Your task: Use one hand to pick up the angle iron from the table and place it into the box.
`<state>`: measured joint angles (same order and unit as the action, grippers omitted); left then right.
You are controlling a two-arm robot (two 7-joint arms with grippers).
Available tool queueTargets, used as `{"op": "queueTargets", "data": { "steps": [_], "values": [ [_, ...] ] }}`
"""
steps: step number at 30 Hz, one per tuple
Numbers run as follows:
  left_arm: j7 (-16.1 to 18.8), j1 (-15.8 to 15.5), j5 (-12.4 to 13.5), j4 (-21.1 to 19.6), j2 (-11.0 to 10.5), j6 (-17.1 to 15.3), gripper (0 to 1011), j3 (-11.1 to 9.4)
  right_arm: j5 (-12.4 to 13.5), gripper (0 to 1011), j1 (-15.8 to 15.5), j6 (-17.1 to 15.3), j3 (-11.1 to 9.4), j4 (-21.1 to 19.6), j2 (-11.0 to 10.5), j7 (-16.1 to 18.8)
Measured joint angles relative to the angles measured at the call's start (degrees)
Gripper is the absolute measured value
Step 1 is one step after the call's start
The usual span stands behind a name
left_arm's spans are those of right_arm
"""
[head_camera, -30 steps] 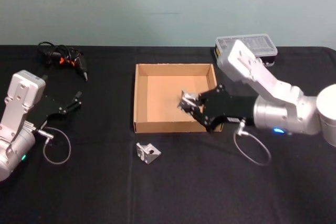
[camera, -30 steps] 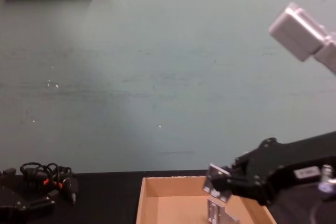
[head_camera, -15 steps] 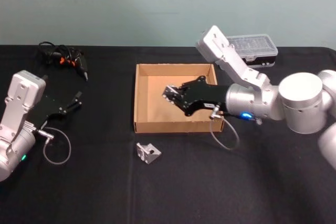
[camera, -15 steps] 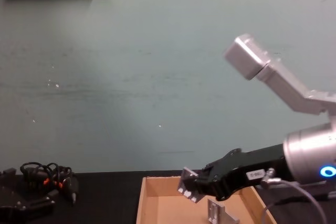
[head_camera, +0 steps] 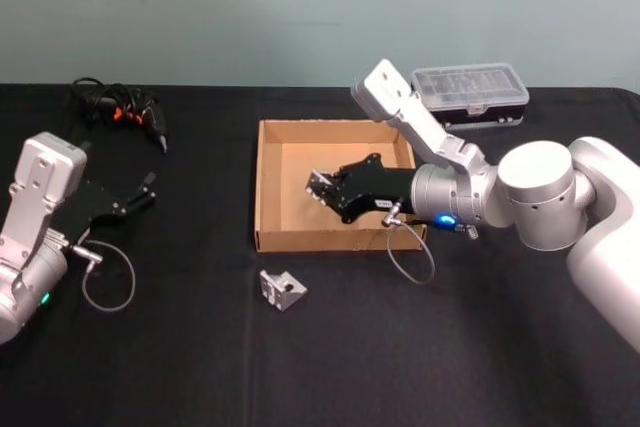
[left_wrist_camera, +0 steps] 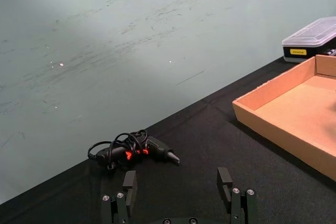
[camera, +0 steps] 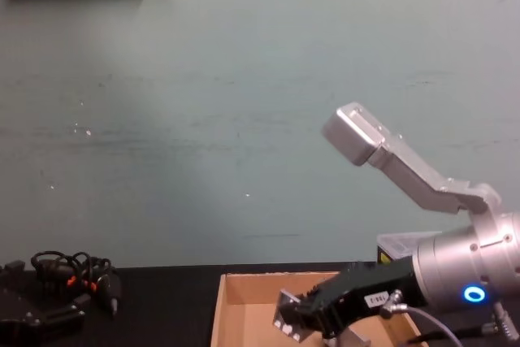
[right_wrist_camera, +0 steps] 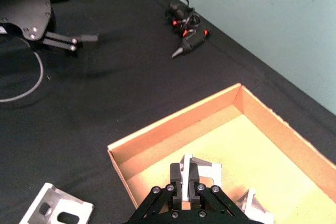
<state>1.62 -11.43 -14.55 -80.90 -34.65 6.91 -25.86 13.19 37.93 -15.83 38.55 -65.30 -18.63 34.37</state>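
Over the shallow tan cardboard box (head_camera: 258,187), toward its front-left part: right gripper (head_camera: 324,188), a black claw on a silver-grey arm, reaches in from the robot's right. Jaws narrow, clamped on a small silver L-shaped metal angle iron (right_wrist_camera: 205,168). Grip is on one flange; rest of the bracket sticks out past the fingertips. Chest view puts this held piece approx. level w/ the box rim, so prob. not down on the cardboard floor yet. Can't be sure from that angle.

Second angle iron (right_wrist_camera: 253,203), same silver bracket type, lies loose on the box floor near the claw, apart from the held one. Third angle iron (head_camera: 282,290) sits on the flat matte black table (head_camera: 420,367), just outside the box's front wall, untouched.

Left gripper (head_camera: 143,193) is parked at the table's left side, well apart from the box, fingers spread wide, nothing in them. Black-and-orange corded hand tool (head_camera: 125,107) at back left. Black plastic case w/ clear lid (head_camera: 470,95) behind the box's back-right corner. Neither is involved.

Progress: pick-up done, carry done, and the piece is inside the box outline. Left to do: lower a little if needed, open the jaws, then back the arm out w/o dragging the bracket or knocking the one lying there. If the job covers every bracket, the third angle iron on the table remains.
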Motion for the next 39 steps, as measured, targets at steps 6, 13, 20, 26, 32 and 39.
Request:
{"op": "queueTargets", "data": {
  "steps": [6,13,20,26,32,39],
  "values": [
    [0.0,0.0,0.0,0.0,0.0,0.0,1000,0.0,-0.7,79,0.4,0.7,0.1,2.4,0.9,0.4],
    [0.0,0.0,0.0,0.0,0.0,0.0,1000,0.0,-1.3,192,0.5,1.1,0.2,3.4,1.3,1.0],
    [0.0,0.0,0.0,0.0,0.0,0.0,1000,0.0,-1.6,410,0.1,1.1,-0.4,3.3,1.0,1.1],
    [0.0,0.0,0.0,0.0,0.0,0.0,1000,0.0,-1.6,613,-0.4,1.3,-1.1,2.3,0.5,1.1],
    [0.0,0.0,0.0,0.0,0.0,0.0,1000,0.0,-1.5,789,-1.0,1.7,-1.8,1.4,0.1,1.0],
    [0.0,0.0,0.0,0.0,0.0,0.0,1000,0.0,-0.9,974,-2.4,2.3,-3.0,-0.4,-0.7,0.4]
  ]
}}
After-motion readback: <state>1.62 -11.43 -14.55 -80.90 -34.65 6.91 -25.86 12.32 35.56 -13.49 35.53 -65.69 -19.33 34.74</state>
